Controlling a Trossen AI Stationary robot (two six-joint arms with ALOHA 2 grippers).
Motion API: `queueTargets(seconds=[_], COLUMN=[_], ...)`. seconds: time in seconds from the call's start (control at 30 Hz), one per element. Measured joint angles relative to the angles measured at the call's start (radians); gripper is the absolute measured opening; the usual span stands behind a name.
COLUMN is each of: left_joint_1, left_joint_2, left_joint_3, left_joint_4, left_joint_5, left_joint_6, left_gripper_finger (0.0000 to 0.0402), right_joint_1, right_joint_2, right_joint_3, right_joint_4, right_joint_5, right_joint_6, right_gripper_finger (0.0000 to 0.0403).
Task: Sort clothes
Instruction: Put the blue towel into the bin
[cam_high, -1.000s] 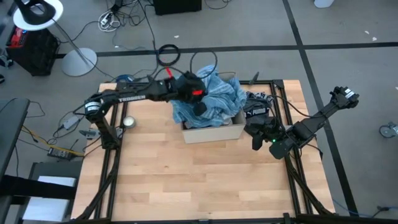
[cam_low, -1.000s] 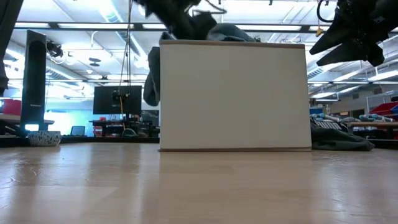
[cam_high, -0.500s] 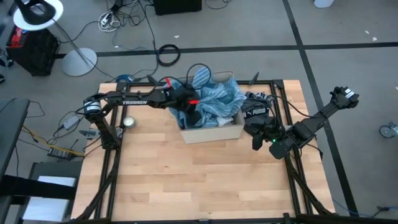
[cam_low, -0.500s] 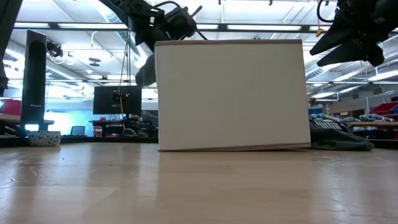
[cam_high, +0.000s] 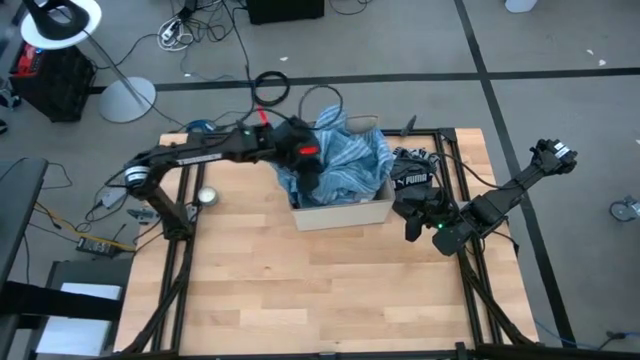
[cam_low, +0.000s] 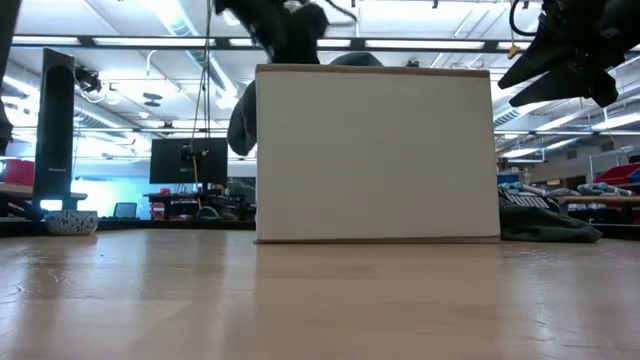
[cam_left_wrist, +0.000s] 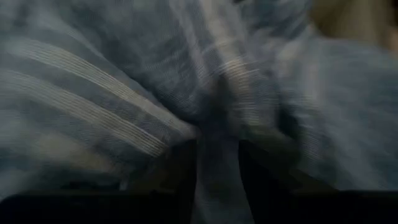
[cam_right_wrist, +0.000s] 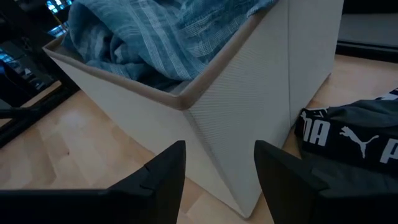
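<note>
Overhead camera looks straight down on the whole table (cam_high: 250, 290), box (cam_high: 340, 212) near the far edge. The low camera sits at tabletop level, facing the box (cam_low: 375, 155) front-on, room behind. Left wrist camera is pressed right up against striped cloth (cam_left_wrist: 124, 93), probably inside the box. Right wrist camera looks closely at a box corner (cam_right_wrist: 186, 106), sharing it with both.

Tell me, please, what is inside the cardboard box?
The cardboard box holds a light blue striped garment, heaped above its rim. The left gripper is pressed into this cloth. Anything lying under the blue garment is covered and cannot be seen.
</note>
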Motion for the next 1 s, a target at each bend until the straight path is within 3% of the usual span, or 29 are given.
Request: queueTargets(seconds=[0.27, 0.63, 1.0], left_joint_1=[-0.003, 0.002, 0.106], left_joint_2=[-0.247, -0.658, -0.713], left_joint_3=[-0.072, -0.607, -0.878], left_joint_4=[-0.014, 0.286, 0.405], left_joint_5=[0.0, -0.121, -0.135], left_joint_6=[0.021, -0.082, -0.174], left_gripper_finger=[0.0125, 0.0125, 0.0124], right_joint_1=[0.0, 0.0, 0.0], right_joint_2=[0.0, 0.0, 0.0], right_joint_3=[0.0, 0.0, 0.0], right_joint_4=[0.0, 0.005, 0.02], right_joint_5=[-0.008, -0.008, -0.01], right_joint_6=[0.0, -0.001, -0.001], right_gripper_finger=[0.0191, 0.0191, 0.0191])
